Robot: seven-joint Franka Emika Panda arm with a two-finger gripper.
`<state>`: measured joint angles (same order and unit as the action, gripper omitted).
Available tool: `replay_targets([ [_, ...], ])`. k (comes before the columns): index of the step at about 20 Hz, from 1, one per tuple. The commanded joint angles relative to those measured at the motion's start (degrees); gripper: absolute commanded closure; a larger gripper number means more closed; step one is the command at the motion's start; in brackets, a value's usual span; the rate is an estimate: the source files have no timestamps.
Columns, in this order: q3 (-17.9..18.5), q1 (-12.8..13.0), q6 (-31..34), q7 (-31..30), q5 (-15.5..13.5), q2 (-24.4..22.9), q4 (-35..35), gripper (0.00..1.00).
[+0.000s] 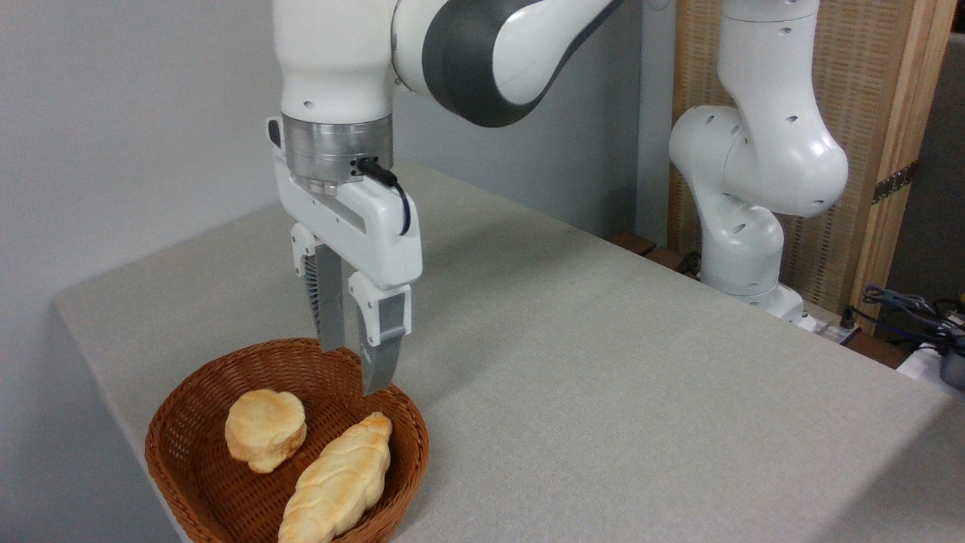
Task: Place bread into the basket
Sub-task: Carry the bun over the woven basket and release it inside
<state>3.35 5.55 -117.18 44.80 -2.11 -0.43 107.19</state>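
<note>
Bread (265, 430), the small round bun, already lies inside the wicker basket (175, 411), pale flat side showing, just beside the longer braided loaf (339, 479). Your gripper (354, 369) hangs above the basket's far rim with its fingers wide apart and nothing between them. Judging by its look, the bun is light and soft, so it would dent under a hard squeeze; if you must take it again, close gently across its widest part, clear of the loaf. The grey table (603, 362) is flat and matte, likely grippy enough that the basket will not slide. Behind it you have a plain wall, a wooden screen (889, 98) and loose cables (905, 305) at right.
</note>
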Motion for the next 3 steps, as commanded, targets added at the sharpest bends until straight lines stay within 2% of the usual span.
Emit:
replay_targets([
  [1, 1.7, 0.4, 6.9, 0.5, -0.5, -1.9, -0.1, 0.00],
  [3, 2.0, 0.4, 10.6, 0.7, -0.7, -2.1, -0.1, 0.00],
])
